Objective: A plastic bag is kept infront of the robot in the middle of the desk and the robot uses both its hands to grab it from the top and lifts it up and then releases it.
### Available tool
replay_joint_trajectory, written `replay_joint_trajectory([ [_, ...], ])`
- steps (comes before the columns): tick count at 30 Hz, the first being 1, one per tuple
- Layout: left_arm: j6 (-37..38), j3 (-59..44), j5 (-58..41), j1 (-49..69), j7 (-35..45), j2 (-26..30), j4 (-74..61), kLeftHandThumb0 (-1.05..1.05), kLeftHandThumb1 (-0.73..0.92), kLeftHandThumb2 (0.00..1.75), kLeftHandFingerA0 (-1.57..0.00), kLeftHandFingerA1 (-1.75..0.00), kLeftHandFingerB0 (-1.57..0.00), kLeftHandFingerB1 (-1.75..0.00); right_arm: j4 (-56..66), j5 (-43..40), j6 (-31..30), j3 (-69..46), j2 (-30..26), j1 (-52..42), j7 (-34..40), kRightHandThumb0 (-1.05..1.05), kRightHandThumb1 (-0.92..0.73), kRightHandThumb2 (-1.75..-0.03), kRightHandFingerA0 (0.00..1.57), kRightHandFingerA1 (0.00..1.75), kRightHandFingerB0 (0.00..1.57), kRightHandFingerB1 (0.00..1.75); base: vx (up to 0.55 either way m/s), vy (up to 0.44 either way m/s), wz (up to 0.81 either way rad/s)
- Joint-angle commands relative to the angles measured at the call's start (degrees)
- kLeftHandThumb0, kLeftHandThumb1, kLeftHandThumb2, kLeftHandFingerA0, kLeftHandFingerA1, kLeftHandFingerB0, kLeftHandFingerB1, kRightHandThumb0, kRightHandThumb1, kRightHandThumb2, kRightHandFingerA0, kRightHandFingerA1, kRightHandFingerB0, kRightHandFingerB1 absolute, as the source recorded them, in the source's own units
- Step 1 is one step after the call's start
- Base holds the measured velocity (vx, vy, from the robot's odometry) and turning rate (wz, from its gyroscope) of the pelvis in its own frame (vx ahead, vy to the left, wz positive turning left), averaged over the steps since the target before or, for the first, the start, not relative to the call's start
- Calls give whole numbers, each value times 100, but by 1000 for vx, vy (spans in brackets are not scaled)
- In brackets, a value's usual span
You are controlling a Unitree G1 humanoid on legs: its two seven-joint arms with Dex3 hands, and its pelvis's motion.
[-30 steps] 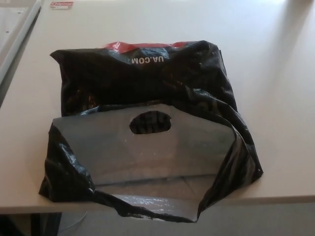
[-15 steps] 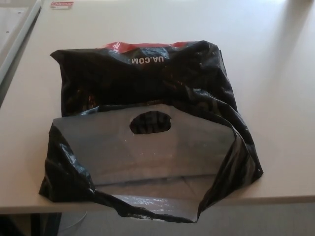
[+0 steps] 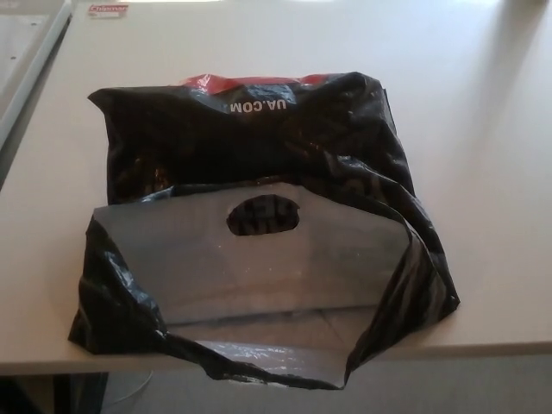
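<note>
A black plastic bag lies flat on the beige desk, in the middle of the head view. White lettering and a red strip show along its far edge. Its mouth faces me and gapes open, showing the grey inside and an oval handle cut-out. The bag's near rim hangs slightly over the desk's front edge. Neither of my hands shows in the picture.
The desk's front edge runs along the bottom of the picture. A red and white label lies at the far left. A light grey surface borders the desk on the left.
</note>
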State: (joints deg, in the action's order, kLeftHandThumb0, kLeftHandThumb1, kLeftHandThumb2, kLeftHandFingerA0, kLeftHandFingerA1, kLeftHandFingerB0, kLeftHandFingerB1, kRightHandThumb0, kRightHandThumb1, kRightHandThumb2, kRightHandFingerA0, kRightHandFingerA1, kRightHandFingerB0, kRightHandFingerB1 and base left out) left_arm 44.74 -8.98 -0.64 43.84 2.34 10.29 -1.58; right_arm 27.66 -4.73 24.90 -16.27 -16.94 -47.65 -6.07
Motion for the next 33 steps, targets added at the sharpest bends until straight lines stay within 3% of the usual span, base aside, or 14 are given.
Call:
replay_joint_trajectory([
  [1,745,-517,111,-321,-352,-327,-603,-38,47,63,-24,-35,-24,-35,-72,-827,-734,-424,-541,1292,-268,-53,-41,-68,25,46,15,38,0,0,0],
  [6,1011,-1143,456,-1131,-614,-607,-758,-40,50,55,-11,-35,-24,-29,-624,-570,-845,-634,-782,2001,-383,-66,-39,-73,21,46,7,36,0,0,0],
  [8,898,-1338,289,-1622,-482,-308,-679,-31,34,89,-2,-53,0,-49,-1028,-201,-721,-642,-782,2423,-237,-36,-18,-84,3,49,0,48,0,0,0],
  [11,820,-1427,224,-1803,-360,-174,-564,-51,34,67,-4,-36,-12,-42,-1200,118,-637,-642,-711,2601,-98,-35,-18,-83,3,50,0,48,0,0,0],
  [12,728,-1422,167,-1883,-288,-77,-490,-47,33,65,-4,-33,-12,-42,-1362,237,-522,-644,-704,2716,-57,-60,-37,-81,16,50,0,37,0,0,0],
  [19,-27,-1151,-420,-2662,252,621,615,-53,35,70,-1,-59,0,-29,-2131,755,-758,-444,-880,3318,-35,-79,-40,-74,10,41,7,23,0,0,0],
  [22,-488,-1141,-351,-2921,211,714,867,-65,44,52,-9,-83,0,-56,-2348,1206,-706,-281,-1078,3443,-32,-75,-44,-87,8,46,2,25,0,0,0],
  [24,-974,-1021,-755,-3368,618,894,1468,-76,37,73,-87,-98,-11,-65,-2863,1855,-258,13,-1288,3614,164,-39,-21,-87,6,49,0,49,0,0,0],
  [25,-964,-980,-771,-3601,760,948,1878,-80,37,75,-41,-87,-15,-67,-3074,2183,-156,179,-1421,3686,254,-40,-21,-88,5,48,0,48,0,0,0],
  [26,-947,-954,-805,-3746,891,982,2146,-80,36,73,-32,-81,-22,-69,-3188,2317,-149,280,-1477,3735,303,-81,-45,-82,26,49,8,35,0,0,0],
  [27,-959,-936,-855,-3827,996,1000,2301,-80,36,73,-32,-81,-22,-69,-3245,2358,-172,335,-1490,3767,329,-81,-45,-82,26,49,8,35,0,0,0],
  [28,-1029,-928,-858,-4087,1119,1098,2624,-81,45,54,-40,-84,-24,-73,-3373,2432,-218,477,-1438,3914,399,-39,-19,-86,3,48,0,48,0,0,0],
  [30,-1243,-831,-875,-4403,1381,1143,3142,-79,44,54,-48,-83,-21,-73,-3548,2384,-383,633,-1351,4109,407,-80,-48,-83,24,49,8,36,0,0,0],
  [33,-1466,-742,-918,-4714,1582,1133,3570,-77,43,54,-53,-85,-23,-74,-3703,2116,-640,684,-1152,4278,413,-39,-34,-96,2,48,0,47,0,0,0],
])
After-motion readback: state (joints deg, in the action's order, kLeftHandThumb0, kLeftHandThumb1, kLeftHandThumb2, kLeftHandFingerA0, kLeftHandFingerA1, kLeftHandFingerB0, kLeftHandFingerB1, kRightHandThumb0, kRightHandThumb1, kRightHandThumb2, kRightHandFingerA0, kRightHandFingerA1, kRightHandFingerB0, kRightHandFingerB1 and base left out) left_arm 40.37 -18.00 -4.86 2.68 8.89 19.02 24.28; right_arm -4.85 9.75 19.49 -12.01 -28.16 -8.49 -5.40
